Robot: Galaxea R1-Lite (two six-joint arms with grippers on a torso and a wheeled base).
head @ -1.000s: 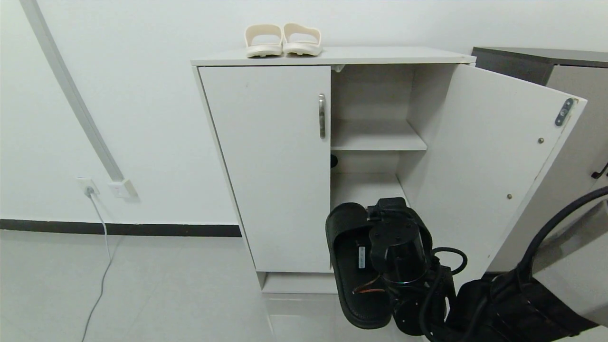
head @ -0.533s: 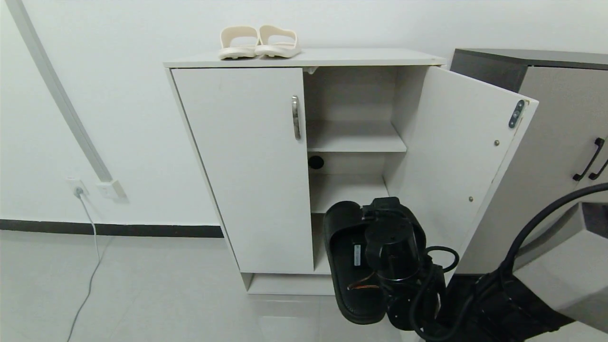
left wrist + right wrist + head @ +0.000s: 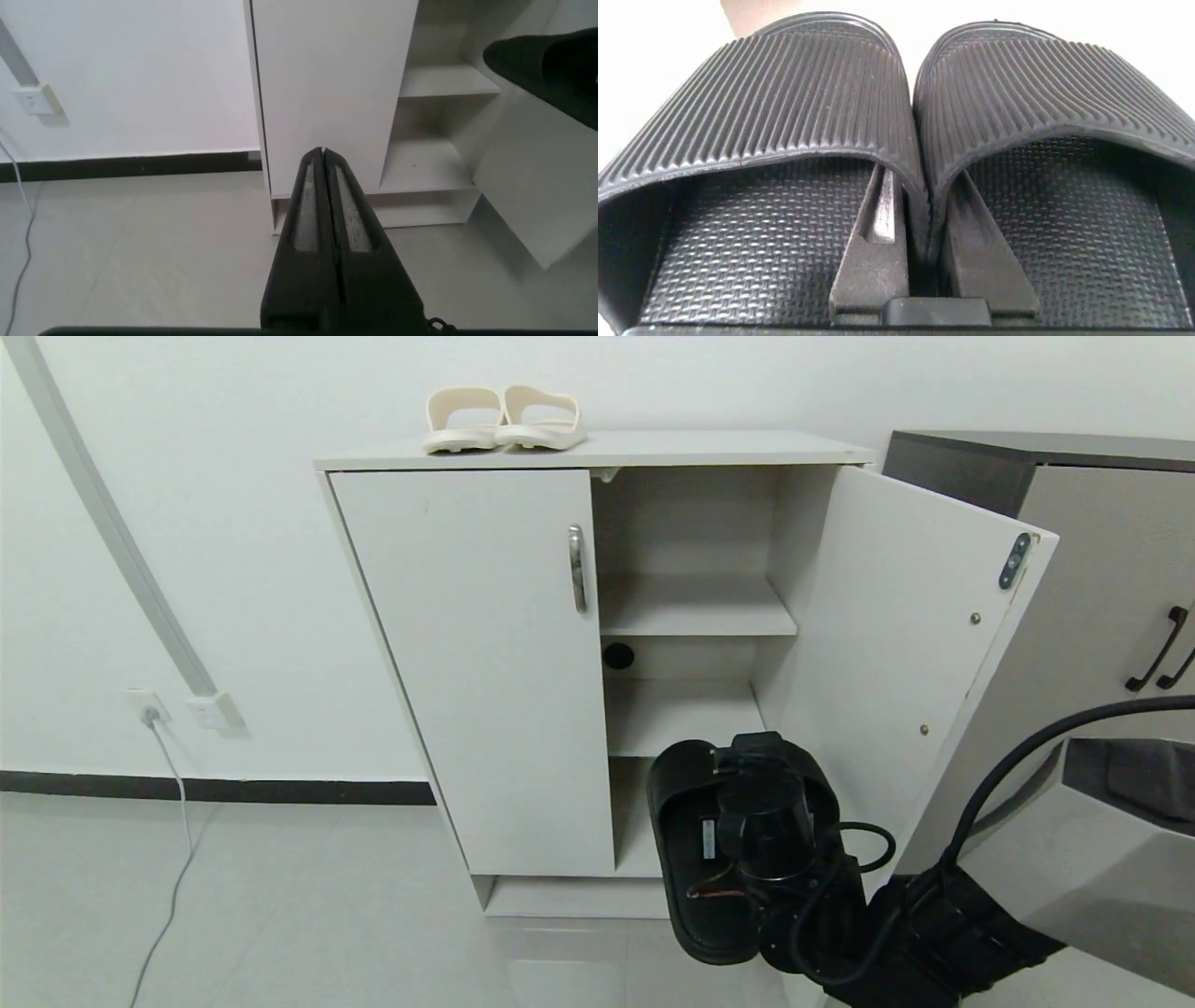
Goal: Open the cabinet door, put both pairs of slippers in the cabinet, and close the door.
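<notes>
**Black pair clamped at the open cabinet, cream pair on top**

The left gripper (image 3: 321, 166) has its fingers pressed flat together with nothing between them; it points at the floor in front of the closed left door (image 3: 476, 663). On the wall to the far left, a socket (image 3: 145, 704) has a grey cable (image 3: 177, 859) running down to the tiles.

The white cabinet (image 3: 653, 446) stands against the wall. The cream slippers (image 3: 504, 418) sit side by side on its top, above the closed door, toes toward the wall. That door's metal handle (image 3: 578, 569) is at its right edge.

The cabinet's right half is open, showing an upper shelf (image 3: 695, 607) and a lower shelf (image 3: 681, 714), both bare. The black slippers (image 3: 695, 859) hang in the air low in front of this open half, outside the cabinet and just below the lower shelf's front edge.

The right gripper (image 3: 923, 191) holds them as a pair. Its fingers (image 3: 875, 245) reach under the ribbed straps and pinch the two inner edges together.

The right door (image 3: 896, 644) is swung wide, and a grey cabinet (image 3: 1083, 551) stands beyond it
</notes>
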